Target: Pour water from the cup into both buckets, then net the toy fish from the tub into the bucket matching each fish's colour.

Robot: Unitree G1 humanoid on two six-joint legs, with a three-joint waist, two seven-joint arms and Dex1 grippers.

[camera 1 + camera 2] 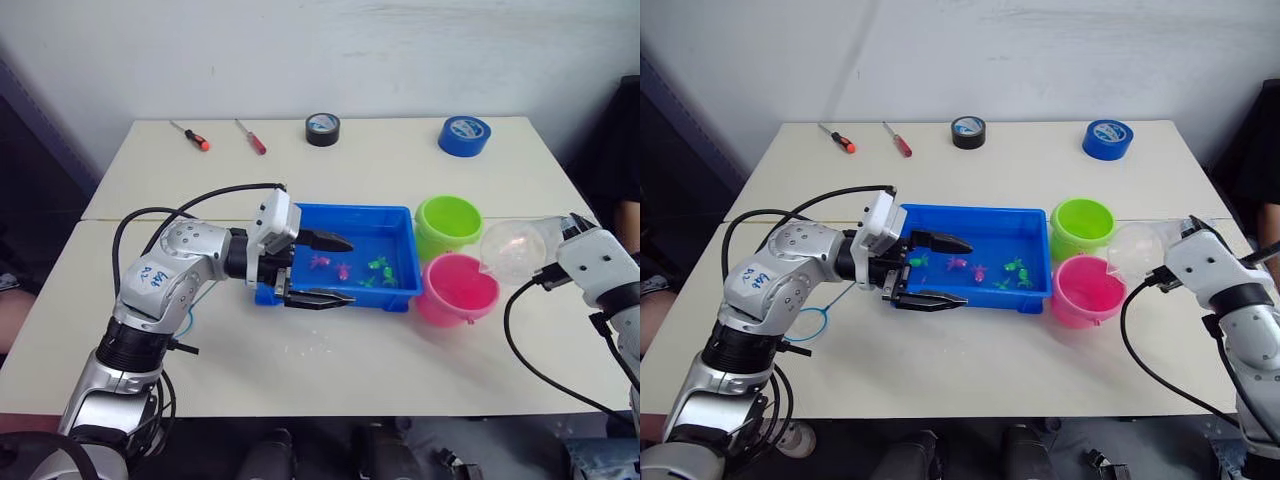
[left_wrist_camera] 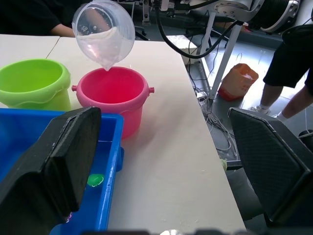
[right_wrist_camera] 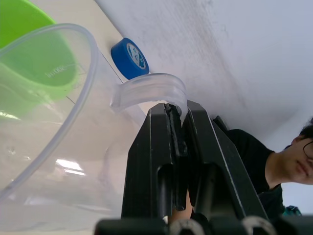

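The right claw (image 3: 178, 115) pinched the clear cup's (image 2: 103, 33) curved handle (tipped over the round pink bucket (image 2: 111, 92)); the left claw (image 1: 318, 270) gaped beside the glossy blue tub (image 1: 398, 215).

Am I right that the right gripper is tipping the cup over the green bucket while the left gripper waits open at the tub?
Not quite. The cup is tipped over the pink bucket, not the green bucket; the left wrist view shows its lip above the pink rim. The rest holds: the right gripper grips the cup's handle, and the left gripper waits open at the tub.
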